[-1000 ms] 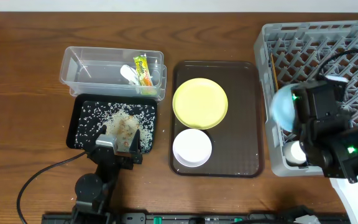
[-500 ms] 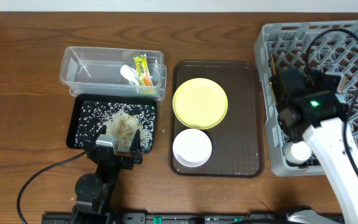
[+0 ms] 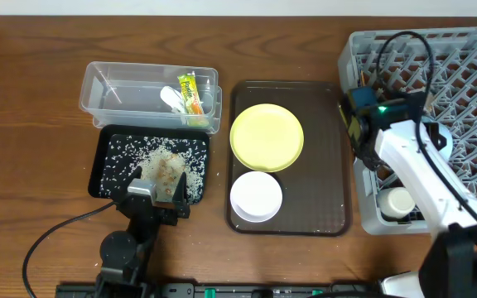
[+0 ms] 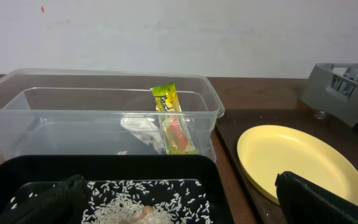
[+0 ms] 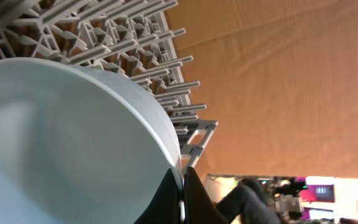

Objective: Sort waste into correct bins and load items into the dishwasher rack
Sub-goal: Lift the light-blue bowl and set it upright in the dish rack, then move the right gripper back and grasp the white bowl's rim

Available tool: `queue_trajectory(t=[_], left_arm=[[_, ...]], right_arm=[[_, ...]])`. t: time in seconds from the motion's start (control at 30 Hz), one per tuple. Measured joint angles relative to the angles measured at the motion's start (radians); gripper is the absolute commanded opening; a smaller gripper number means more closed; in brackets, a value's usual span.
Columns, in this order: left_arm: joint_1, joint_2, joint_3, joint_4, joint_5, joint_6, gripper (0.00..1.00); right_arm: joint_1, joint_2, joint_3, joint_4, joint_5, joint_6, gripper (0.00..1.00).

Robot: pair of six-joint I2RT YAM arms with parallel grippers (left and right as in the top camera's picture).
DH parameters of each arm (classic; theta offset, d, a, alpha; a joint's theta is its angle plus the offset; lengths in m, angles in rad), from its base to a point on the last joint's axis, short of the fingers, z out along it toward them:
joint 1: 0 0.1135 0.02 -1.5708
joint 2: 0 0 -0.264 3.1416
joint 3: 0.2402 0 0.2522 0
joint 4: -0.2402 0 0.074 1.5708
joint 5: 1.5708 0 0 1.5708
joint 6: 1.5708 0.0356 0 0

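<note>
My right gripper (image 3: 417,122) (image 5: 182,182) is shut on the rim of the light-blue bowl (image 3: 437,139) (image 5: 61,143). It holds the bowl tilted on edge over the pegs of the grey dishwasher rack (image 3: 470,66) (image 5: 135,37). A small white cup (image 3: 400,201) stands in the rack's front left corner. The yellow-green plate (image 3: 267,136) (image 4: 297,162) and the small white bowl (image 3: 256,196) lie on the brown serving tray (image 3: 331,165). The snack wrapper (image 3: 190,93) (image 4: 169,118) and the white scrap (image 3: 171,98) (image 4: 143,129) lie in the clear tub (image 3: 106,79). Rice (image 3: 160,161) (image 4: 148,199) fills the black tray (image 3: 104,178). My left gripper (image 3: 157,197) (image 4: 179,205) is open above it. The chopsticks are hidden.
The rack's corner shows at the right of the left wrist view (image 4: 340,78). The brown tray's edge (image 4: 229,134) runs between the tub and the plate. A black cable (image 3: 56,236) lies on the wooden table at the front left.
My right arm has swung its wrist up and left along the rack's left wall. The bowl has gone from the rack's left edge to further inside, over the pegs. The left arm has not moved.
</note>
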State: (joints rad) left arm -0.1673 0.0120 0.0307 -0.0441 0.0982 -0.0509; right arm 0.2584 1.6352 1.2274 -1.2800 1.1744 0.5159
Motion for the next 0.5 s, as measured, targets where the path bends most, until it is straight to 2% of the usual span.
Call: queue_trajectory(t=[0.37,0.5], left_arm=[[0.000,0.000,0.000,0.000,0.000,0.000,0.98],[0.000,0.000,0.000,0.000,0.000,0.000,0.98]], right_arm=[[0.002,0.043,0.000,0.154,0.024,-0.182,0.01],[0.031,0.043,0.000,0.161,-0.005,-0.218,0.01]])
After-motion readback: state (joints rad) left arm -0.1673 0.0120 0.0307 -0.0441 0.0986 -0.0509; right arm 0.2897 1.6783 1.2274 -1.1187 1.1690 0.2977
